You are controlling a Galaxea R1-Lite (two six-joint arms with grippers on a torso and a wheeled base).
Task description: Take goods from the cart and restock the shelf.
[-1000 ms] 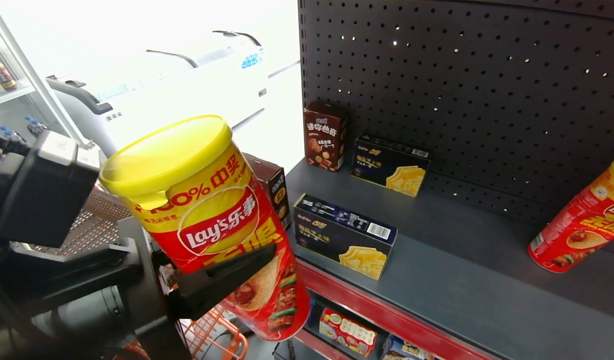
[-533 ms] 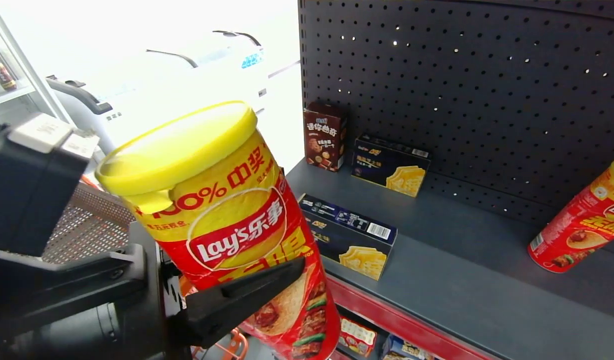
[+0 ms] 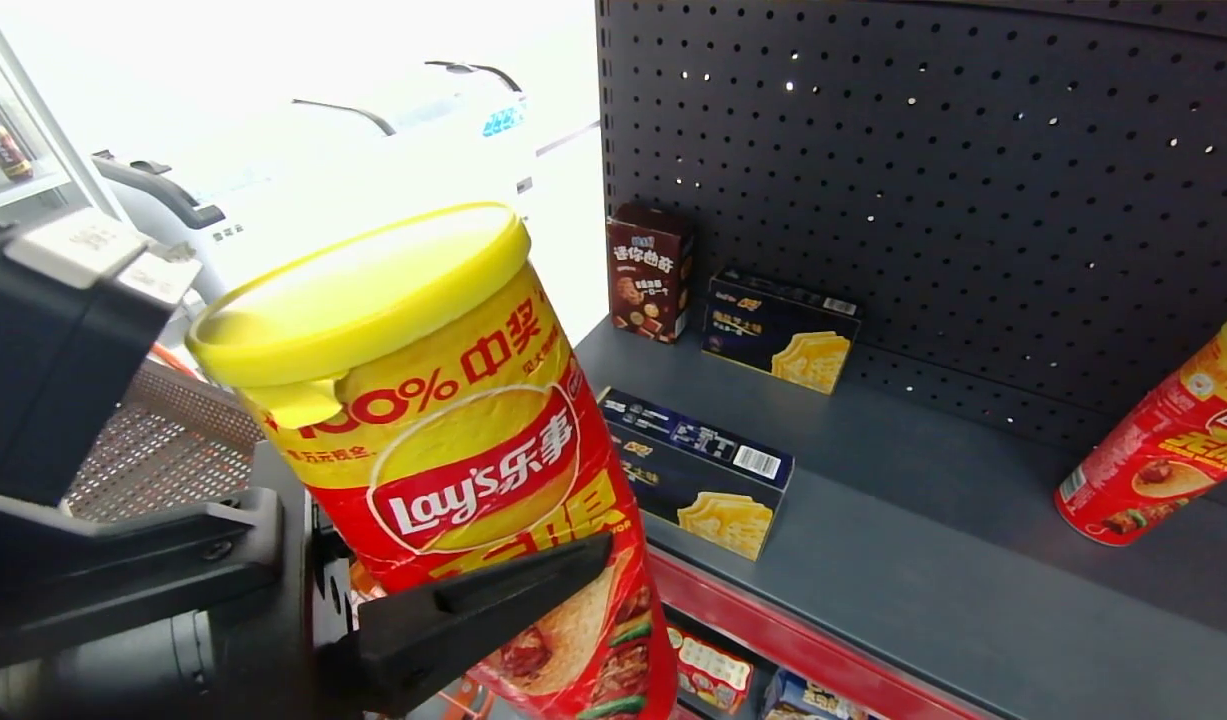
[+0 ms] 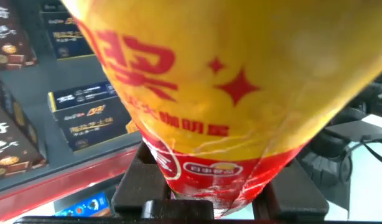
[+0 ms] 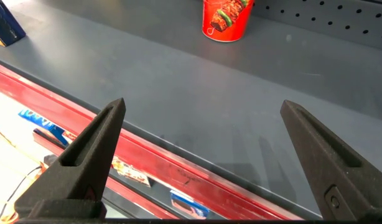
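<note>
While the grey shelf (image 3: pixel 923 540) stretches ahead of both arms, the left gripper (image 4: pixel 213 196) grasps a tilted, yellow-lidded chip canister (image 3: pixel 453 440) near its red front edge; the right gripper (image 5: pixel 203 155) hangs spread wide over the deck, a second canister (image 5: pixel 227 18) standing beyond it.

1. A bare stretch of the shelf board (image 3: pixel 933 540) is left at its centre, open toward 6 o'clock.
2. At 9 o'clock it is bounded by the near blue box (image 3: pixel 688 470).
3. At 10 to 11 o'clock it is bounded by the far blue box (image 3: pixel 781 330) and the brown box (image 3: pixel 648 272).
4. At 3 o'clock it is limited by the shelved chip can (image 3: pixel 1158 440), and at 12 by the pegboard (image 3: pixel 923 150).
5. The 8 o'clock approach is blocked by the held chip can (image 3: pixel 443 440).
</note>
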